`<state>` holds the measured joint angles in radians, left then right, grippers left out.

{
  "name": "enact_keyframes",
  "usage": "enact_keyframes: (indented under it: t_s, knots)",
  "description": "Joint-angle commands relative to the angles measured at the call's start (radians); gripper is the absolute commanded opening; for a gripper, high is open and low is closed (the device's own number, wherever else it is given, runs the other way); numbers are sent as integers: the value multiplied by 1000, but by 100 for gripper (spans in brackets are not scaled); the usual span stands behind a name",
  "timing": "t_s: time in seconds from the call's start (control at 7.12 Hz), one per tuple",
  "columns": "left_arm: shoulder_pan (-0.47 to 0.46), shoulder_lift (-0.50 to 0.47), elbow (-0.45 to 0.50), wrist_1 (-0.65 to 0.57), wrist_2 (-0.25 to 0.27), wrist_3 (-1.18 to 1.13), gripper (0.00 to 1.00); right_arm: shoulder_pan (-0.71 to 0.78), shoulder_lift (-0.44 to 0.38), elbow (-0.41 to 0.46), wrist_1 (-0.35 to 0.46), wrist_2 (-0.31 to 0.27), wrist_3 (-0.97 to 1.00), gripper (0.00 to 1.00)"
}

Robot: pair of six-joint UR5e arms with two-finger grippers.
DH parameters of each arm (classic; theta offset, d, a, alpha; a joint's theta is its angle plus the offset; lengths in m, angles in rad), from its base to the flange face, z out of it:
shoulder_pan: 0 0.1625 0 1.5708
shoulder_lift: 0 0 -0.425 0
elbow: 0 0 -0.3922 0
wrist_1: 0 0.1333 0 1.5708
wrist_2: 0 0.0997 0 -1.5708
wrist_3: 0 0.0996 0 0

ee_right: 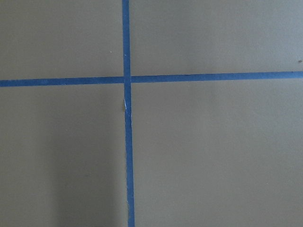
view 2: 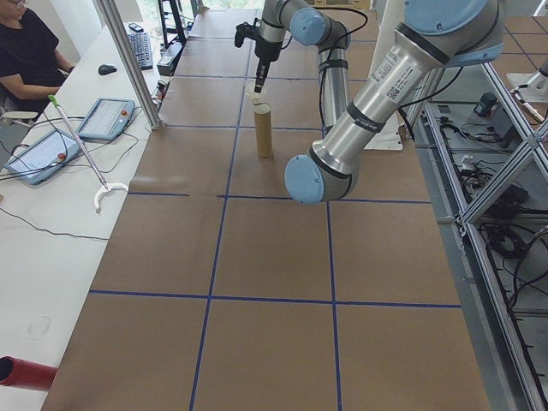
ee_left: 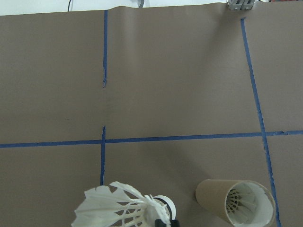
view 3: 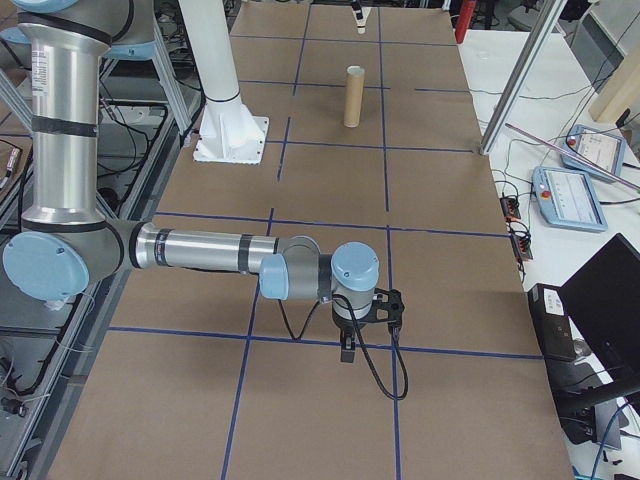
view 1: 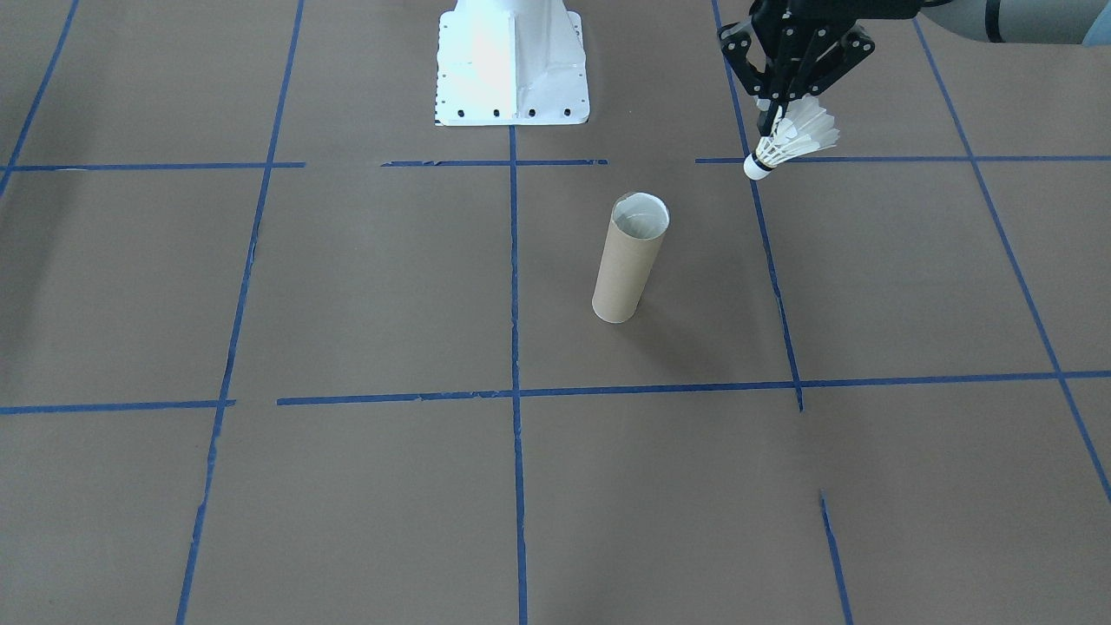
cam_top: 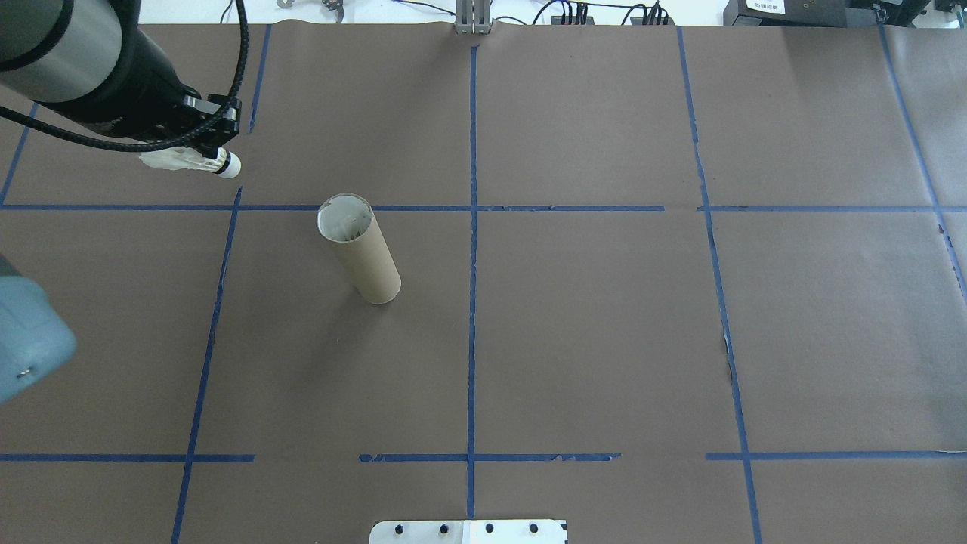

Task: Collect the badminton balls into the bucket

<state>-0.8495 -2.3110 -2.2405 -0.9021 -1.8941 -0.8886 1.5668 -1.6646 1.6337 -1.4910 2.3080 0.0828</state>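
A white feather shuttlecock [view 1: 797,139] hangs in the air, cork tip tilted down toward the table, with my left gripper [view 1: 775,111] shut on its skirt. The overhead view shows the shuttlecock [cam_top: 195,160] under the left gripper [cam_top: 214,153], left of and beyond the bucket [cam_top: 361,254]. The bucket [view 1: 628,260] is a brown cardboard tube standing upright near the table's middle. In the left wrist view the held shuttlecock [ee_left: 124,209] sits left of the bucket's mouth [ee_left: 235,203], and white feathers lie inside the tube. My right gripper [view 3: 348,345] hovers low, far from the bucket; I cannot tell its state.
The white robot base [view 1: 512,65] stands behind the bucket. Brown paper with blue tape lines [cam_top: 472,302] covers the table. A person [view 2: 30,51] sits at a side bench with tablets [view 2: 104,117] beyond the table's far edge.
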Motion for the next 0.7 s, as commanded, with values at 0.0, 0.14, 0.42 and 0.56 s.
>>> enact_keyframes:
  t_s: [0.0, 0.14, 0.42, 0.56]
  knots:
    - [70, -155, 146, 99, 55, 8, 0, 1, 0, 0, 0, -1, 0, 100]
    - [101, -210, 185, 150, 107, 8, 0, 1, -1, 0, 0, -1, 0, 100]
    - [183, -263, 252, 192, 174, 8, 0, 1, 0, 0, 0, -1, 0, 100]
    - [191, -307, 304, 213, 188, 13, 0, 1, 0, 0, 0, 1, 0, 100]
